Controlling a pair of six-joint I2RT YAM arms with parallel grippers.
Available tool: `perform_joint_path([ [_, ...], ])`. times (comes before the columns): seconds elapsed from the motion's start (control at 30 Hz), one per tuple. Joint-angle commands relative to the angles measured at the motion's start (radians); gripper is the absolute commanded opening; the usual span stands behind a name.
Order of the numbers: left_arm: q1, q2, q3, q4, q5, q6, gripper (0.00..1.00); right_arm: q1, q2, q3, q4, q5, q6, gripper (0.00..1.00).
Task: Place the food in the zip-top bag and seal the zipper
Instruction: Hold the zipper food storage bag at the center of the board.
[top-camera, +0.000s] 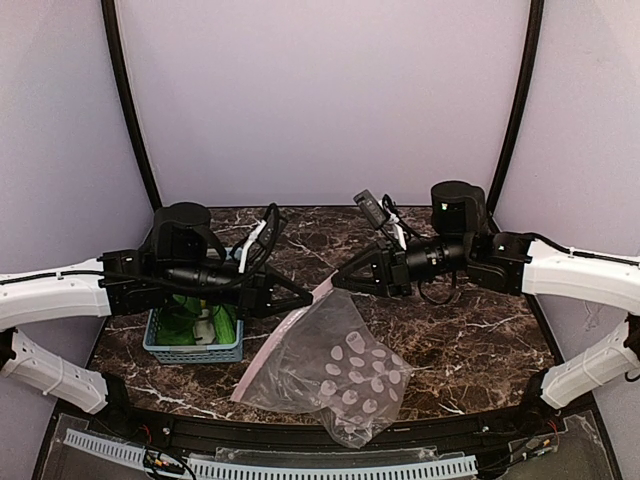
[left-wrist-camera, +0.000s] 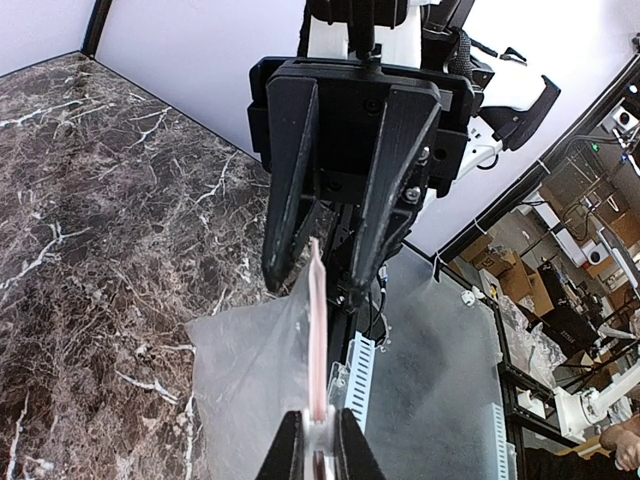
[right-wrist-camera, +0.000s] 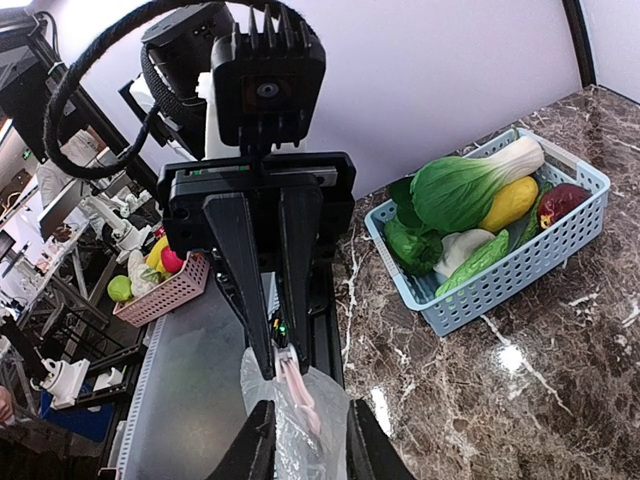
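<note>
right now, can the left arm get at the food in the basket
Probably not: the left arm has its jaws shut on the zipper, holding the zip-top bag. The food sits uncovered in the basket beside it, reachable once it lets go.

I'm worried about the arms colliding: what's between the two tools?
The zipper of the zip-top bag runs from the left tool to the right tool; nothing else lies between, clearest in the left wrist view.

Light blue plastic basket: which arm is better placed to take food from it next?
Probably left: the basket sits by that arm. The left pincer holds the clear plastic bag's pink strip, but the right pincer, open around it, could take over.
</note>
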Motion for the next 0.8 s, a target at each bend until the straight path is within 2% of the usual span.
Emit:
perform_joint_path([
  [0.0,0.002,0.007,0.007,-0.022,0.017,0.006,0.01,0.000,0.004,0.016,0.016,-0.013,-0.003,0.22],
  [0.3,0.001,0.001,0.008,-0.027,0.013,0.008,0.01,0.000,0.005,0.002,0.015,-0.012,-0.003,0.20],
  [0.5,0.002,0.000,0.007,-0.028,0.012,0.009,0.01,0.000,0.009,-0.003,0.017,-0.012,-0.002,0.15],
  [0.77,0.002,-0.003,0.008,-0.028,0.012,0.011,0.01,0.000,0.007,-0.023,0.019,-0.004,-0.002,0.23],
])
